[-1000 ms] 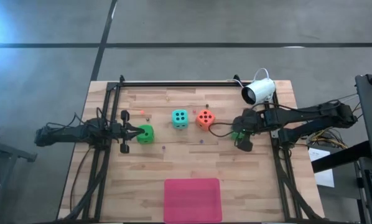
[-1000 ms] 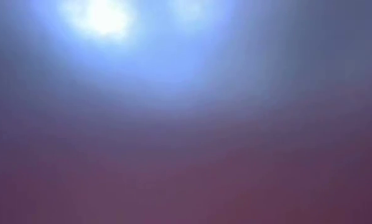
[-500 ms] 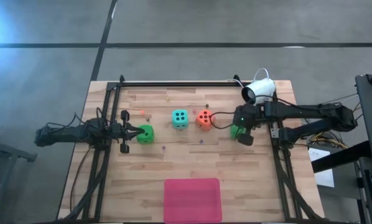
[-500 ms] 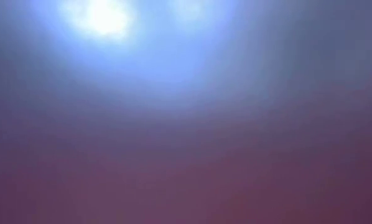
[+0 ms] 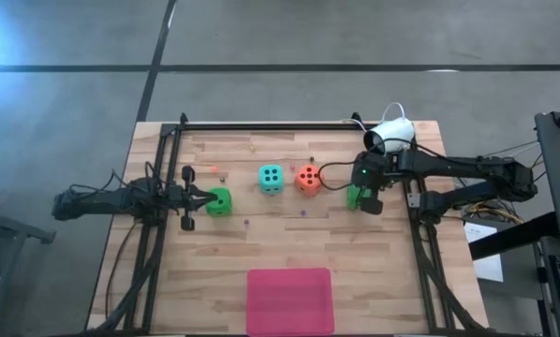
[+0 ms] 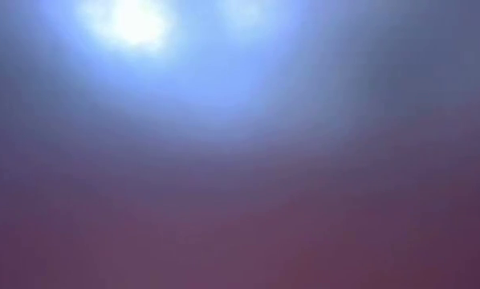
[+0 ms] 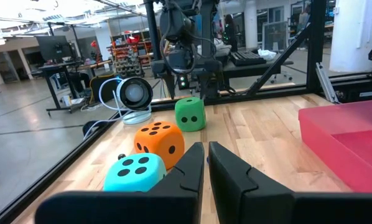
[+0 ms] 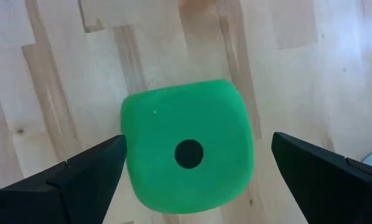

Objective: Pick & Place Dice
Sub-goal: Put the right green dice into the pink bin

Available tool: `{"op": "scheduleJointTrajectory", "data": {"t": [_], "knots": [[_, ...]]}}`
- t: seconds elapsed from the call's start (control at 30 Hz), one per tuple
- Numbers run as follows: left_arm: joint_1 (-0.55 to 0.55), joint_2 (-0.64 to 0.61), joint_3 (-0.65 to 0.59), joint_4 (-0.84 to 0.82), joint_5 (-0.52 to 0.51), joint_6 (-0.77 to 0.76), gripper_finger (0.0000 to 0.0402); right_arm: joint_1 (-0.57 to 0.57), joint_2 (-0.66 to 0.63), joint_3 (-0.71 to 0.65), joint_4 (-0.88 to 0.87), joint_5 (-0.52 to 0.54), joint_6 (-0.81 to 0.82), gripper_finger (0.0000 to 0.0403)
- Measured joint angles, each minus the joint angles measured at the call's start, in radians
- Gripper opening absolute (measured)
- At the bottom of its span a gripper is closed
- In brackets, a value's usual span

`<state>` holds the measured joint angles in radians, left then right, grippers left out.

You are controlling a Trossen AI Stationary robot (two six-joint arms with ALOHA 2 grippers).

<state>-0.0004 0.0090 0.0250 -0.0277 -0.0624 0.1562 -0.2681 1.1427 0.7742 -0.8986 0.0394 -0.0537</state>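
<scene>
My right tool (image 8: 192,171) spread wide, straddling green die (image 8: 187,144) on table (image 5: 289,243), not yet clamped. Risk: uneven closing nudges die, skews grip. My left tool (image 5: 201,197) pinched together beside second green die (image 5: 221,201), idle.

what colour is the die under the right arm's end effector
Bright green die, one black pip facing up; the right wrist view shows it best.
</scene>
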Motion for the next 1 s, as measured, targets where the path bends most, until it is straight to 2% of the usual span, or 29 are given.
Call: {"op": "scheduleJointTrajectory", "data": {"t": [0.37, 1.0], "knots": [[0.0, 0.0, 0.0, 0.0, 0.0, 0.0, 0.0028, -0.005, 0.0, -0.034, 0.026, -0.044, -0.003, 0.04], [0.0, 0.0, 0.0, 0.0, 0.0, 0.0, 0.0028, -0.018, -0.002, -0.027, 0.035, -0.04, -0.058, 0.04]]}}
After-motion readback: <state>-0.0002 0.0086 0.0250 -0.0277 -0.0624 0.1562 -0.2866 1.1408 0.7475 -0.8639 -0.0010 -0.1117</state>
